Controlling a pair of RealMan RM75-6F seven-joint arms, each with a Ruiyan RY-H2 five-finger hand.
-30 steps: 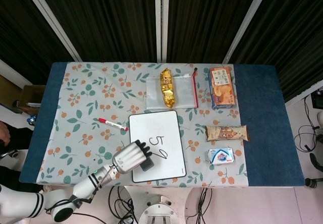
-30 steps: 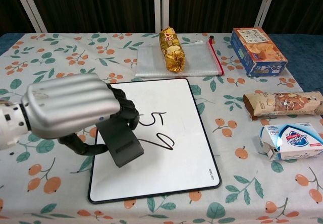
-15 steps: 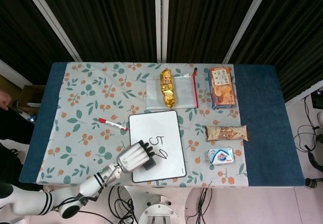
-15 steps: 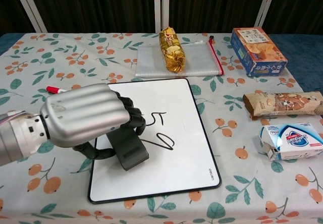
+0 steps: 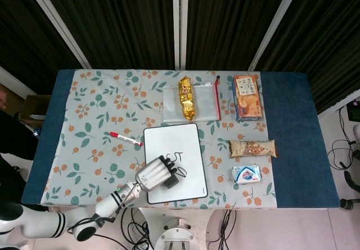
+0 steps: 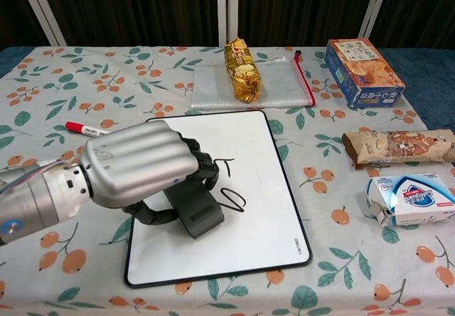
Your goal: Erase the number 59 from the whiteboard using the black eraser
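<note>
Silver-shelled and ribbed, the left hand (image 6: 138,163) is gripping the black rectangular eraser (image 6: 195,211) against the glossy white rectangular whiteboard (image 6: 270,209), covering part of the written 59 (image 6: 227,188) near the board's middle. Right of the whiteboard are lying a blue-and-white soap carton (image 6: 409,197) and a long brown crinkled snack bar (image 6: 398,145). Left of it is resting a red-capped marker (image 6: 83,128). Beyond it, a golden foil pack (image 6: 241,70) is sitting on a clear zip pouch (image 6: 284,85), beside an orange-and-blue cardboard box (image 6: 362,71).
</note>
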